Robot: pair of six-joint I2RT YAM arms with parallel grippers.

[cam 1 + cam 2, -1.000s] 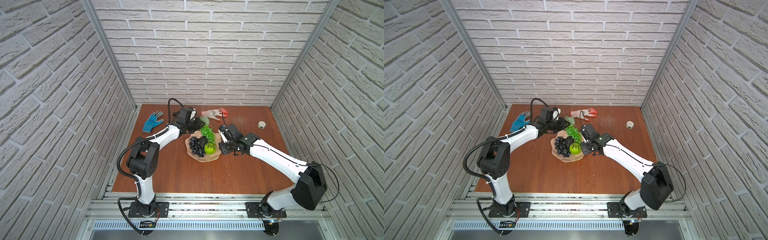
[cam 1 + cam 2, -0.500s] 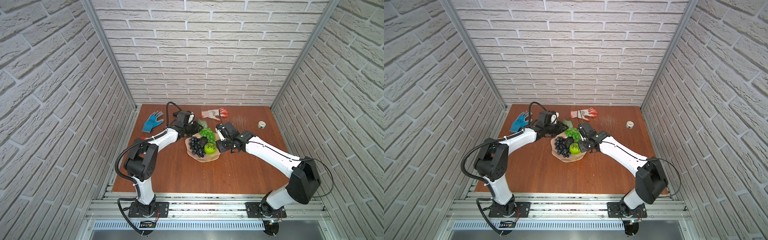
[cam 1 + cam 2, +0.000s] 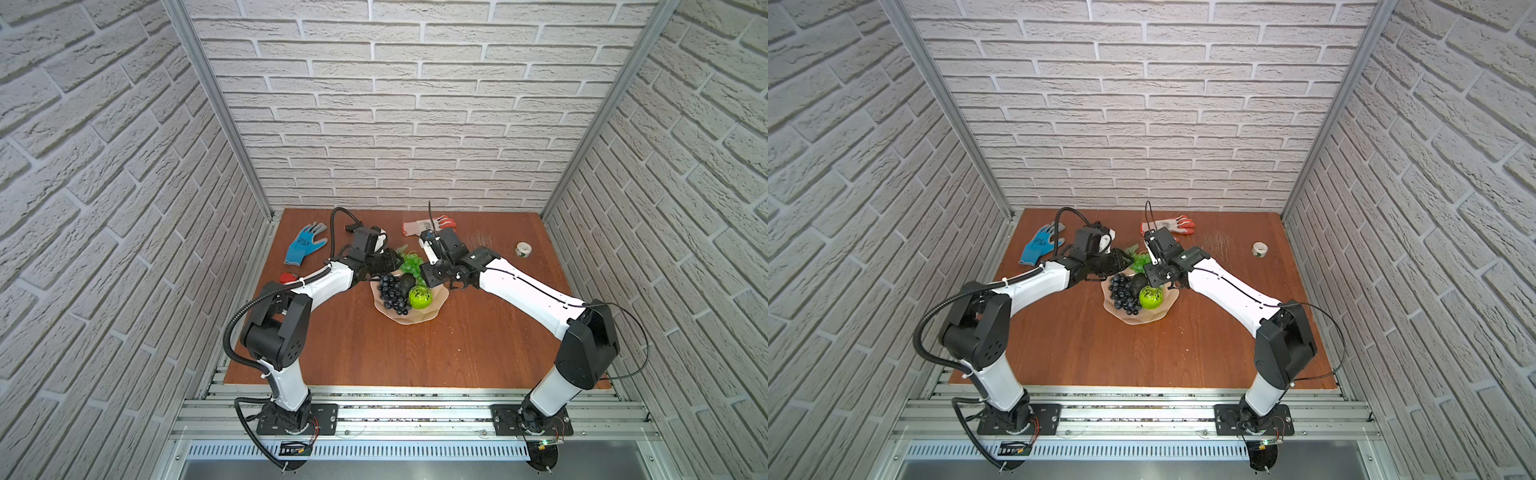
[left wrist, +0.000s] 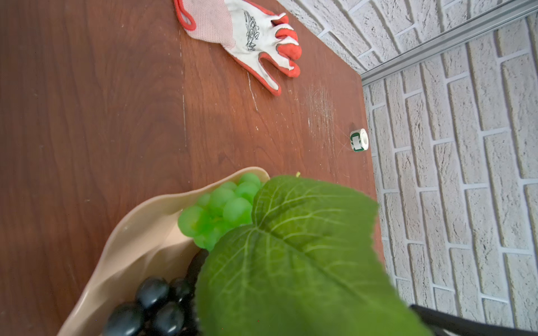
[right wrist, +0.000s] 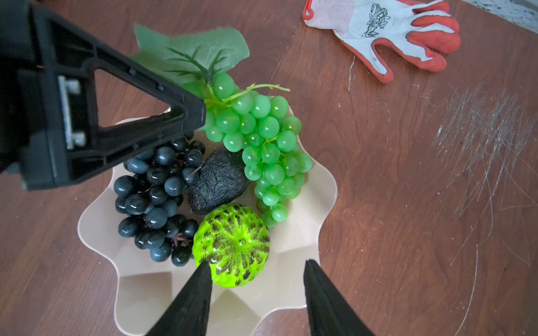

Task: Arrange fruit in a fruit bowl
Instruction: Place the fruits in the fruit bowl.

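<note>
Table (image 3: 415,357): brown wood-grain board, bare on the near side of the bowl. Fruit bowl (image 3: 415,320) (image 3: 1142,321) (image 5: 163,291) (image 4: 139,227): pale peach, wavy rim, standing at mid-table between the two arms. Bright green round fruit (image 3: 420,297) (image 3: 1150,298) (image 5: 231,244): inside the bowl, nearest piece, toward its right. Dark grape bunch (image 3: 392,292) (image 3: 1122,296) (image 5: 154,200) (image 4: 151,305): inside the bowl, left half, touching the green fruit. Avocado-like piece (image 3: 406,281) (image 3: 1139,283) (image 5: 218,180): dark, wrinkled, at the bowl's middle, wedged between both bunches. Green grape bunch (image 3: 410,262) (image 3: 1142,261) (image 5: 262,145) (image 4: 221,209): lower berries inside the bowl along its far right, stem end draped over the far rim; its leaf (image 4: 291,256) (image 5: 189,49) lies outside the bowl, just beyond that rim. Right gripper (image 5: 256,263): above the bowl's right part, jaws parted, nothing between them; one tip close by the green fruit, contact not discernible. Left gripper (image 3: 1119,262): at the bowl's far left rim, one finger (image 5: 151,131) reaching the green bunch's stem; how wide its jaws stand, and whether it grips the stem, cannot be told. Small red item (image 3: 287,277): well left of the bowl, partly hidden behind the left arm. Blue glove (image 3: 305,243) (image 3: 1040,243): far left of the bowl. White-orange glove (image 3: 428,226) (image 3: 1169,224) (image 5: 384,32) (image 4: 250,37): beyond the bowl, flat on the table. Tape roll (image 3: 523,249) (image 3: 1259,249) (image 4: 359,140): far right of the bowl, near the wall.
</note>
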